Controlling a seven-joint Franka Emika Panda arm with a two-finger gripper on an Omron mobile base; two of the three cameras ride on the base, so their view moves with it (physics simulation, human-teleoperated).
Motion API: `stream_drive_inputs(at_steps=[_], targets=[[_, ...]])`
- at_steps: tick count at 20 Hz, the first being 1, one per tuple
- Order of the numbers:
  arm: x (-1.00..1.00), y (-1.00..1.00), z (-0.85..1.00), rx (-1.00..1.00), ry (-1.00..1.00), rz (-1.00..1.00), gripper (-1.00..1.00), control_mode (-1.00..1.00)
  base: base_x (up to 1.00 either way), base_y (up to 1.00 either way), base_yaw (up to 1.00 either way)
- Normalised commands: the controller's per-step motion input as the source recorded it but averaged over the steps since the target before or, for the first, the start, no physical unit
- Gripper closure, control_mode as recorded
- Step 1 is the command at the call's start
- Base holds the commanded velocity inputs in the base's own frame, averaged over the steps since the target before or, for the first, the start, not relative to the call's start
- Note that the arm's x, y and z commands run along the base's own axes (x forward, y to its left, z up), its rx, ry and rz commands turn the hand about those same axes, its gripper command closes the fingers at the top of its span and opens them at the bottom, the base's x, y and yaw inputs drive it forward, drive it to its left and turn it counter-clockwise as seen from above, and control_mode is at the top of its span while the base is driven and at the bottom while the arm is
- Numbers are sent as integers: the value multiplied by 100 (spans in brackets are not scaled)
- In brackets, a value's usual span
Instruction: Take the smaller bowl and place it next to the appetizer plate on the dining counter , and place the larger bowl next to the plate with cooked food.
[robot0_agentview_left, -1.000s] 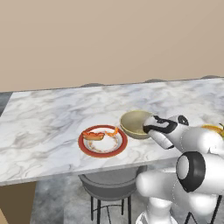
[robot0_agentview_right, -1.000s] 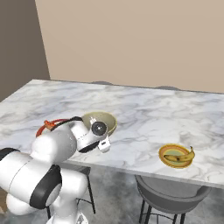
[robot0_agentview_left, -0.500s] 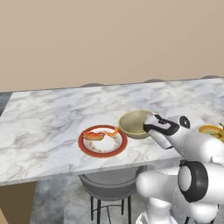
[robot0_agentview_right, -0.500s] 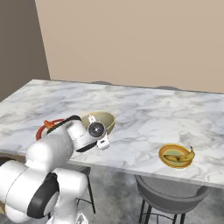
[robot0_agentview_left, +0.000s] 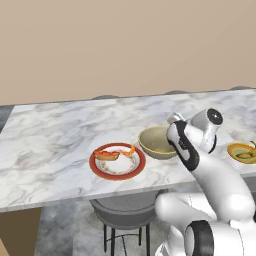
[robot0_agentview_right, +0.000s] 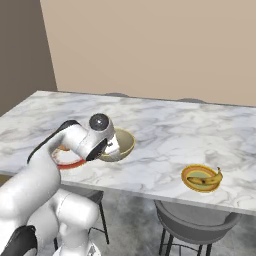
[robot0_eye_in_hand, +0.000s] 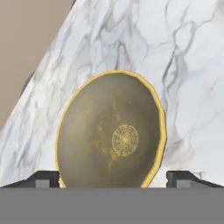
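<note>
Gripper (robot0_eye_in_hand: 112, 177) stands released, finger tips spread wide to either side of the larger bowl (robot0_eye_in_hand: 111, 140), holding nothing. That bowl rests upright on the dining counter (robot0_agentview_left: 50, 145), just beside the plate with cooked food (robot0_agentview_left: 117, 161). Judged rigid, glossy and probably slippery and breakable; best pinched across the thin yellow rim wall.
</note>
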Motion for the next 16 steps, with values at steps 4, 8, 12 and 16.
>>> stream_drive_inputs(at_steps=[4,8,12,16], targets=[[-67,-9,77,-1,35,0,-100,-100,0,0,0],[-96,4,53,-4,23,3,-100,-100,0,0,0],[-100,49,6,-19,0,18,-100,-100,0,0,0],[-79,75,0,-31,-9,19,-100,-100,0,0,0]])
